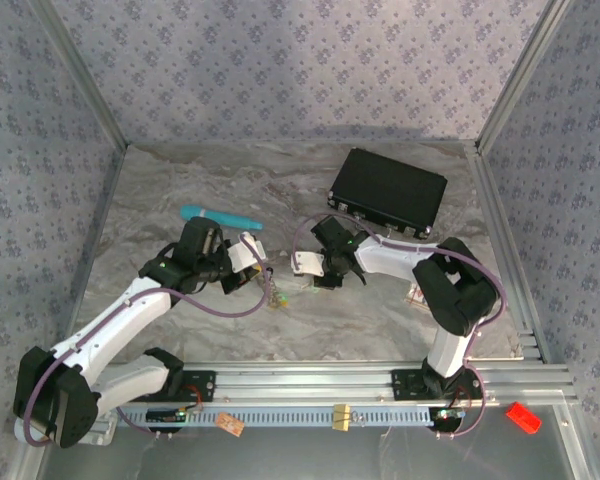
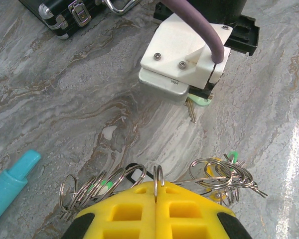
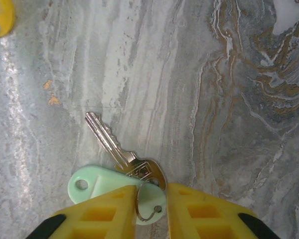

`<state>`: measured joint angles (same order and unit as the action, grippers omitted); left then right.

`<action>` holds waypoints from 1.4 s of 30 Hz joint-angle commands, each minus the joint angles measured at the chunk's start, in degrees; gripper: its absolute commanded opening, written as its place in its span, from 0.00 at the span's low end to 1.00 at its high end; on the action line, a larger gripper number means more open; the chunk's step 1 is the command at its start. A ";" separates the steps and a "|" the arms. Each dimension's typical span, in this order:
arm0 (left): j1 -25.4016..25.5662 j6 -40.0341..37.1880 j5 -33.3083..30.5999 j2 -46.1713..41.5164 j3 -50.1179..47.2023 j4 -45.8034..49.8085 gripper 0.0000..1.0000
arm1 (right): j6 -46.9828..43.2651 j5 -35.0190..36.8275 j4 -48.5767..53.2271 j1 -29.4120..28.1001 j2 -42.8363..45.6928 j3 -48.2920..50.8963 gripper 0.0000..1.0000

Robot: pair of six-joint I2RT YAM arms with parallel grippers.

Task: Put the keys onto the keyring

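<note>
**Left gripper on the keyring, right gripper at a key**

Your left gripper is pressed together, pinching a wire loop of the keyring well above the marble table. Your right gripper's fingers stand narrowly apart around the silver key's small ring and mint-green tag. You cannot tell whether they grip it.

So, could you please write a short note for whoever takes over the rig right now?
Left end effector: shut on one loop of the keyring.
Right end effector: jaws either side of the green tag joined to a key that lies flat on the table; I cannot tell if it grips yet.
Done: green and yellow pieces sit among the keyring's loops; whether they are threaded on is unclear.
Left: probably secure this key, carry it to the keyring and thread it on.
</note>
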<state>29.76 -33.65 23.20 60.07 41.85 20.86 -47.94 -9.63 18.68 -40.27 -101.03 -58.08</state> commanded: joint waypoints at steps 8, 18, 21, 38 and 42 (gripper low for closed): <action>0.38 -1.00 2.37 -0.13 -0.08 -1.62 0.00 | -0.70 1.38 2.26 0.11 -1.10 -1.58 0.12; 0.38 -1.07 2.38 0.13 0.04 -1.62 0.00 | -0.15 1.72 1.89 0.35 -0.94 -1.72 0.03; 0.37 -1.16 2.31 0.05 0.08 -1.61 0.00 | -0.13 1.41 2.19 0.37 -0.86 -1.77 0.00; 2.91 2.07 1.04 -3.44 -1.44 -2.32 0.00 | 10.29 -8.43 -4.68 -0.51 21.10 10.02 0.00; 3.09 2.90 1.23 -4.28 -2.46 -2.99 0.00 | 13.59 -2.69 -2.90 -2.73 20.49 10.46 0.00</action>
<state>32.38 -31.88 22.96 57.36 40.10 20.14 -38.68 -14.72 15.40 -41.87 -79.83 -48.34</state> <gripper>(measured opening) 0.043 0.053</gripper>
